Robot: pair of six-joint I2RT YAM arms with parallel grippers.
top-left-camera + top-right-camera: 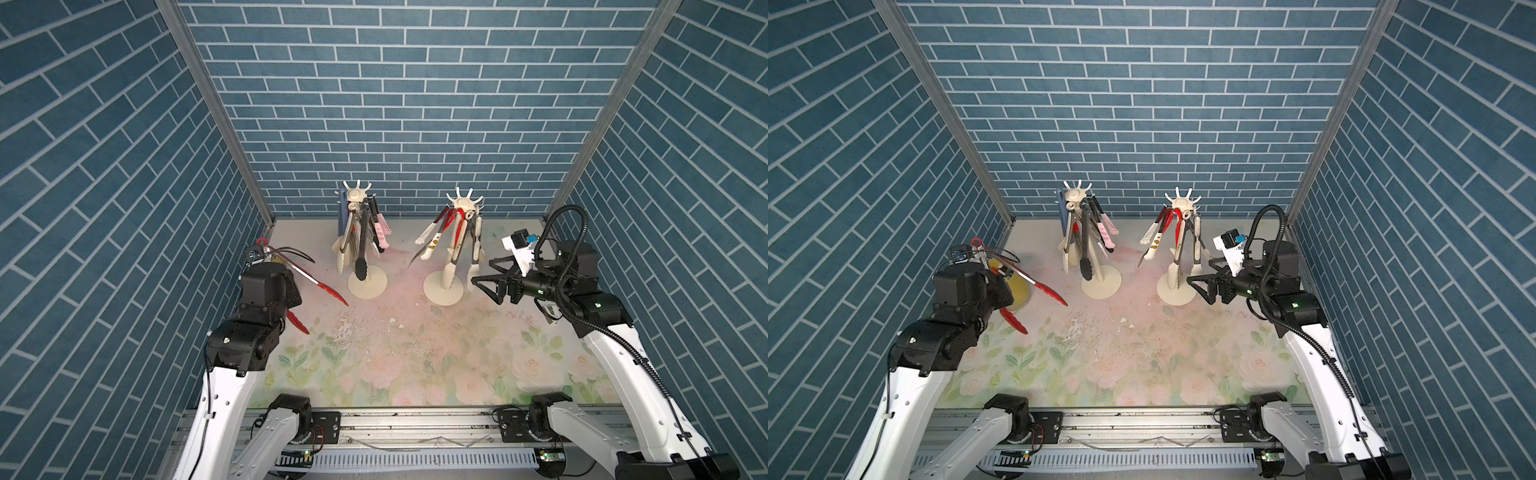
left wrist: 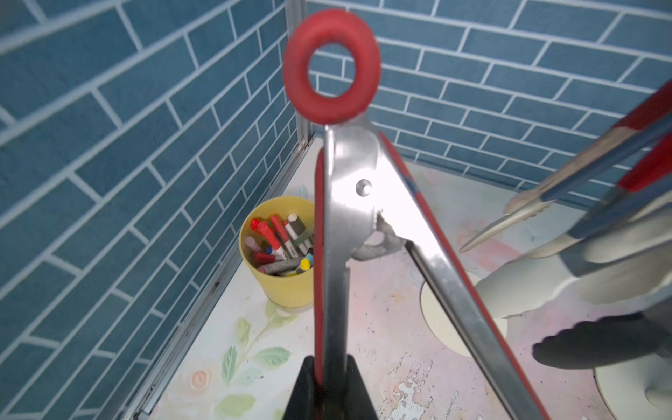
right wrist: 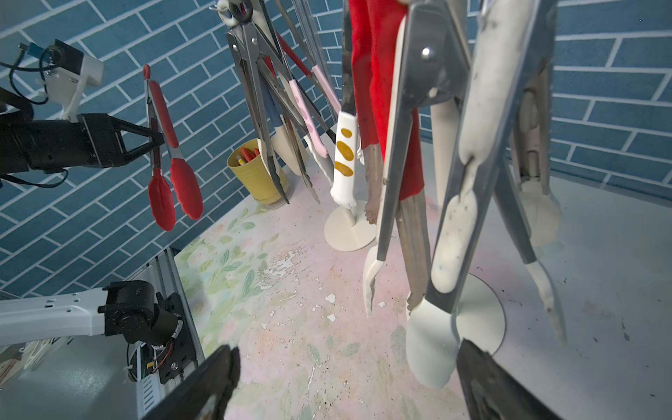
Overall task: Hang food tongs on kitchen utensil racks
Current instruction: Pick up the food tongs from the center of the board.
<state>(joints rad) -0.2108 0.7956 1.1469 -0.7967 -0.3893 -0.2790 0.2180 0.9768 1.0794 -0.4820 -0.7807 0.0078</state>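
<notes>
Blue brick walls box in a worn floral tabletop. The red tongs are up off it, by the left edge toward the back-left corner. My left gripper has its jaws pinched almost shut on one steel arm. The other arm springs free, so the pair sits splayed. The ring at the hinge end points to that corner, and the red tips point to the middle of the tabletop. A yellow cup of markers stands near, below the ring.

Just right of that is the left rack, loaded with hung tongs. The right rack is loaded too. I see none lying on the tabletop, so I take this for the last pair: lifted, not yet hung.

Next I'd carry the ring to a free hook. The bare hooks seem to face the back wall, so I must come over the crown, line up the hole and lower before letting go. With only one arm gripped, the pair may swing into its neighbours.

My right gripper has its jaws spread wide and holds nothing. It sits just beside the right rack, on the right-edge side.
</notes>
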